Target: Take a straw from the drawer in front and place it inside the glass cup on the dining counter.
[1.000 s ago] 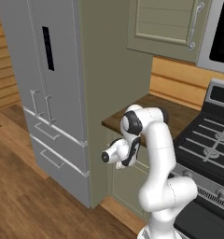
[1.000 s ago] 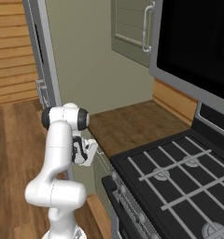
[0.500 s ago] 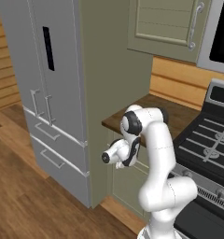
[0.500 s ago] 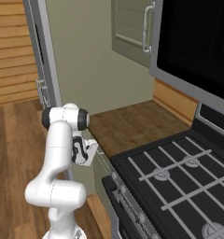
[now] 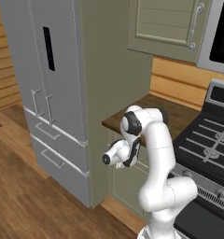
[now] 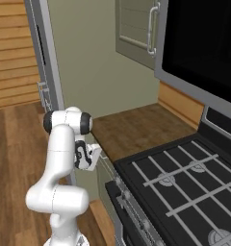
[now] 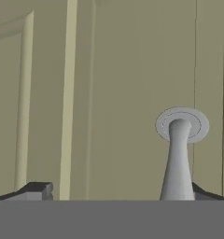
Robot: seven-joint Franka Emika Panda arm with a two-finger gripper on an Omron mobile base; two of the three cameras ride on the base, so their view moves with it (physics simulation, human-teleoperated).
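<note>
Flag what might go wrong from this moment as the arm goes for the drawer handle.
1. In the hand view the silver handle stands right beside one fingertip rather than centred between the open jaws, so closing could clip or slip off it.
2. The gripper is tucked tightly under the edge of the wooden countertop, close to the sage-green drawer front; a pull at an angle might scrape either one.

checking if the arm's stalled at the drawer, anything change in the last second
Nothing visibly changed. The arm holds the same pose in both base views, with the gripper up against the sage-green drawer front, jaws open, one fingertip beside the silver handle and nothing gripped. Fridge, stove and wood counter are as before.
</note>
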